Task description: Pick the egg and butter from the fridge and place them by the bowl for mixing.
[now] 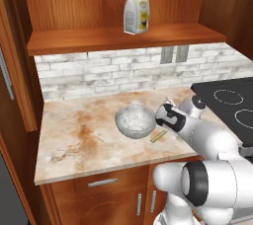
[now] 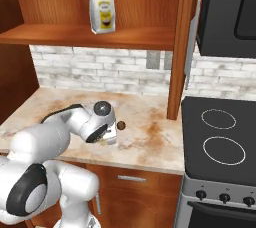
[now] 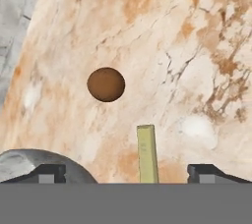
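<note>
Claw (image 3: 126,174) hangs with jaws spread wide and empty above the butter (image 3: 147,153), lying flat on the counter (image 3: 197,61) between egg (image 3: 106,84) and bowl (image 1: 135,121).

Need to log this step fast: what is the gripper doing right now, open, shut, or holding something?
Gripper: open and empty; the butter lies on the counter between its fingertips, released.
</note>
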Available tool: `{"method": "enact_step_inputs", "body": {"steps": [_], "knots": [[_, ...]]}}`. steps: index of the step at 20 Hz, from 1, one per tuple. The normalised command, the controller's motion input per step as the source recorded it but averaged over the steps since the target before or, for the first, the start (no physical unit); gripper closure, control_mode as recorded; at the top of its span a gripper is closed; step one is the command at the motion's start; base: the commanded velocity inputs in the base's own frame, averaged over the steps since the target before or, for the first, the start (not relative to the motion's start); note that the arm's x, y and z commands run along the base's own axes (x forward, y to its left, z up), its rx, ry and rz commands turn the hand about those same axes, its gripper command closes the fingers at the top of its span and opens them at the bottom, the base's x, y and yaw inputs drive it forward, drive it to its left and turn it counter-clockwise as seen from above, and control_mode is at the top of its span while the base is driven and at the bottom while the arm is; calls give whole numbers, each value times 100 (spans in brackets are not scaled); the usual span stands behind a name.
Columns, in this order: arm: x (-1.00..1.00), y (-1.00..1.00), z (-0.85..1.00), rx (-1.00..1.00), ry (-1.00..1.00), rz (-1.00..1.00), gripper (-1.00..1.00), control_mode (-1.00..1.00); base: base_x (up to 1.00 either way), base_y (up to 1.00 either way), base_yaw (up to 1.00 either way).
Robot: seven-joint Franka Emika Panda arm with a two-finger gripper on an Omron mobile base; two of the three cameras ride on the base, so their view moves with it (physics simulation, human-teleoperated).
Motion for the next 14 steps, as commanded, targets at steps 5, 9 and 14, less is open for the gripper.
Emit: {"method": "enact_step_inputs", "body": {"steps": [5,9,14], "knots": [[-34,0,68,-10,9,12,-100,-100,0,0,0],[-74,-2,36,-10,0,10,-100,-100,0,0,0],[-81,-1,35,-8,-5,19,-100,-100,0,0,0]]}}
